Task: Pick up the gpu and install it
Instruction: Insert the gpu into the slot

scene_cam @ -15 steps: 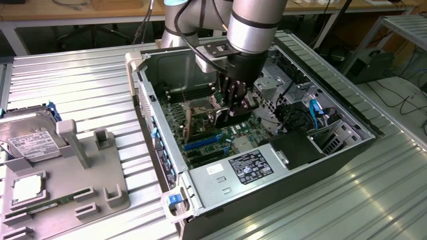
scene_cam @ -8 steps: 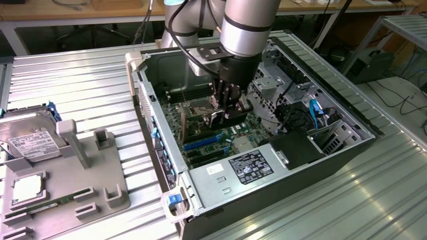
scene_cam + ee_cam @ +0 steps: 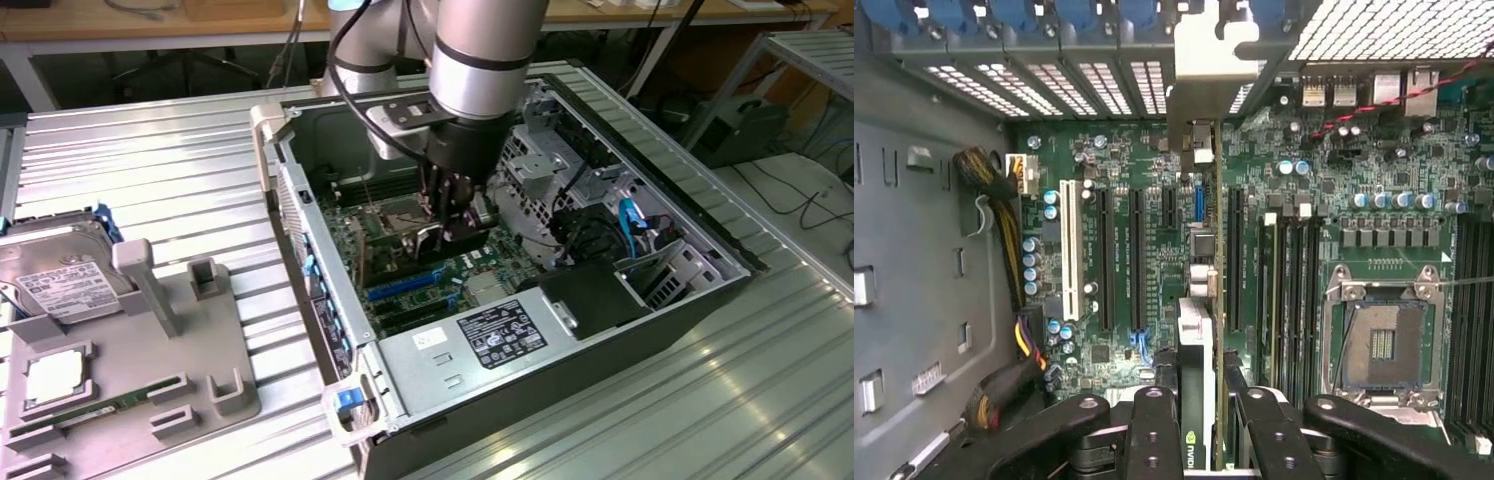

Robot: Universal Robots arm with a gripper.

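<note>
gripper (image 3: 1202, 425): I am pinching the gpu (image 3: 1197, 330) between my fingers.
gpu: I am holding it edge-on inside the case (image 3: 441, 400), over the motherboard (image 3: 1124, 260) slots.

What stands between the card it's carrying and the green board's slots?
Nothing visible. The end effector holds the green graphics card with silver bracket edge-down over the green motherboard; the black slots beside it look bare.

Lit evenly and brightly from overhead. Pale glare along the ribbed silver metal tabletop (image 3: 174, 170); dim and shadowed inside the open black computer case (image 3: 663, 178). Washed-out highlight on the edge-on green gpu card (image 3: 1195, 340).
</note>
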